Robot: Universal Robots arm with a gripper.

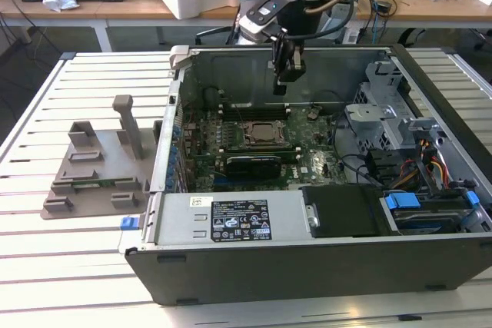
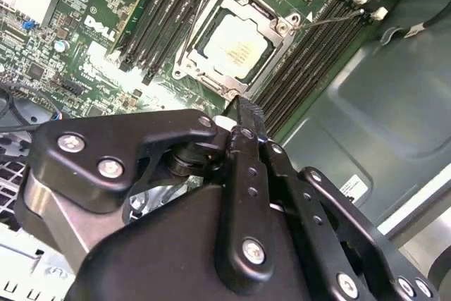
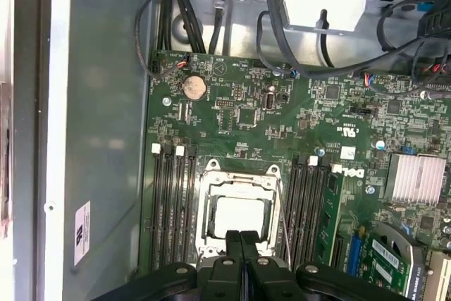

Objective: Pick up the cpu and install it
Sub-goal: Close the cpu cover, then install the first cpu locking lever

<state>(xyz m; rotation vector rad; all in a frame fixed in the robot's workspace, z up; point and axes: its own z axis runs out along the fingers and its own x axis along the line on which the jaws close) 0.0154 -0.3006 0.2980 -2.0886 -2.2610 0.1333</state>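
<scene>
The cpu (image 1: 265, 133) lies flat in its socket in the middle of the motherboard (image 1: 307, 160), inside the open computer case (image 1: 307, 259). Both wrist views show its silver-white top (image 2: 236, 47) (image 3: 238, 215) framed by the metal socket bracket. My gripper (image 1: 283, 87) hangs inside the case, above the board and just behind the socket. Its black fingers (image 3: 241, 241) press together with nothing between them, and their tip (image 2: 238, 107) is clear of the chip.
A grey moulded tray (image 1: 96, 167) with upright posts stands on the slatted table at the exterior view's left. Memory slots (image 3: 173, 202) flank the socket. Cables and a drive cage (image 1: 392, 124) fill the case's right side, with a black cover (image 1: 342, 209) in front.
</scene>
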